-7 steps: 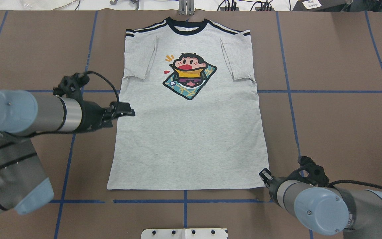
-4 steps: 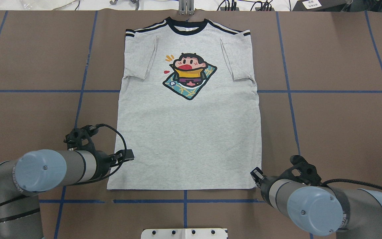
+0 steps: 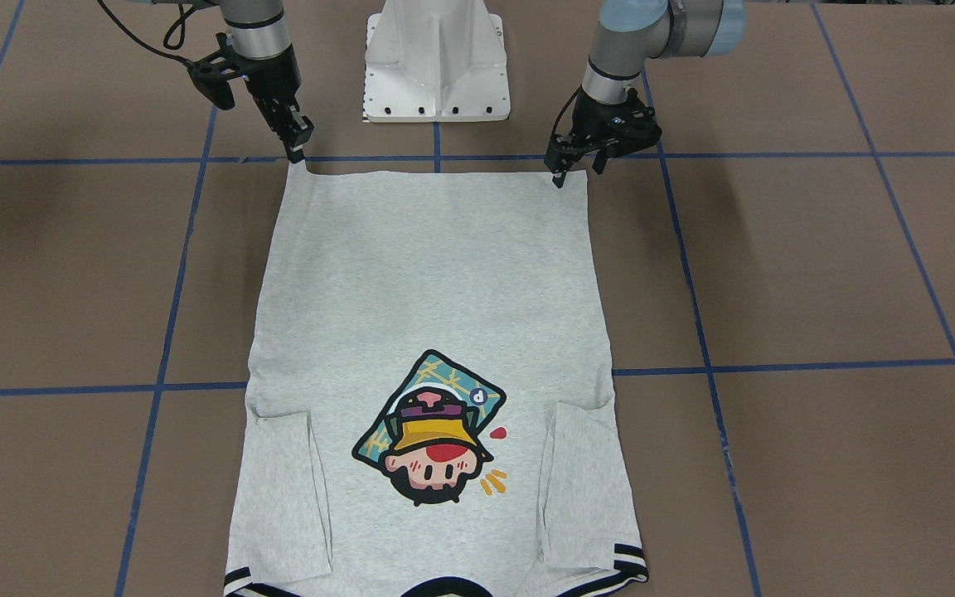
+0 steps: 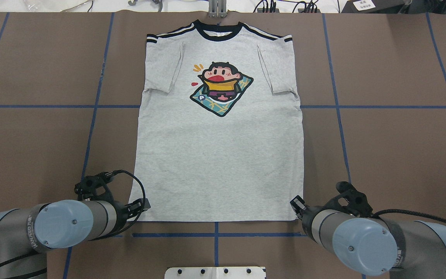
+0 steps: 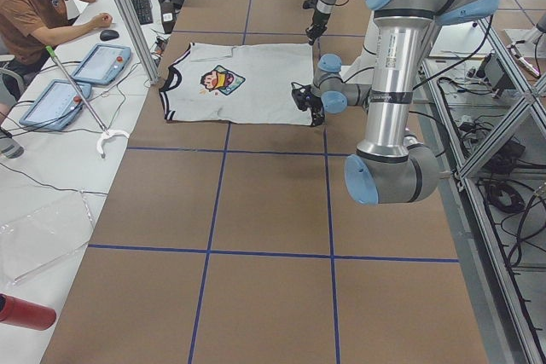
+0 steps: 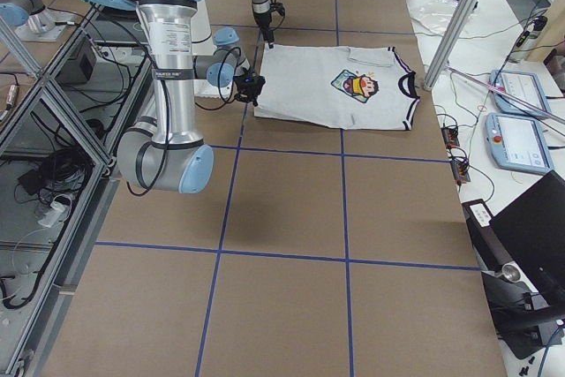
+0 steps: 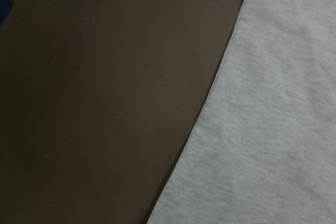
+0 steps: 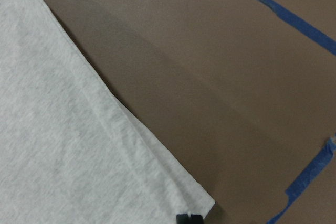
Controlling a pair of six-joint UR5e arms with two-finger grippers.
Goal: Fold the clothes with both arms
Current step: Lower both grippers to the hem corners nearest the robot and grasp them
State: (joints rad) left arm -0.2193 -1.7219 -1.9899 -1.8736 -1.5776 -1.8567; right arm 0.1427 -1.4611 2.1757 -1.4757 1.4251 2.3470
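Note:
The grey T-shirt (image 4: pixel 219 162) lies mostly flat, print up, both sleeves folded inward, collar at the far edge. It also shows in the front view (image 3: pixel 428 274). My left gripper (image 4: pixel 144 204) is low at the hem's left corner; in the front view (image 3: pixel 575 172) its fingers stand apart, open. My right gripper (image 4: pixel 295 204) is at the hem's right corner (image 3: pixel 299 152) and is closed on it. The right wrist view shows that corner (image 8: pixel 202 198) held off the table with one fingertip (image 8: pixel 188 217) at it. The left wrist view shows only the shirt's edge (image 7: pixel 273 119).
The white pedestal base (image 3: pixel 436 58) stands just behind the hem. Blue tape lines (image 4: pixel 215 235) cross the brown table. A metal clamp (image 4: pixel 217 9) sits past the collar. An operator (image 5: pixel 34 6) and tablets (image 5: pixel 102 61) are at a side desk.
My left arm swung back along the shirt's left edge from mid-body to the hem corner. My right gripper crept a little inward with the hem's right corner. The rest of the shirt has hardly moved.

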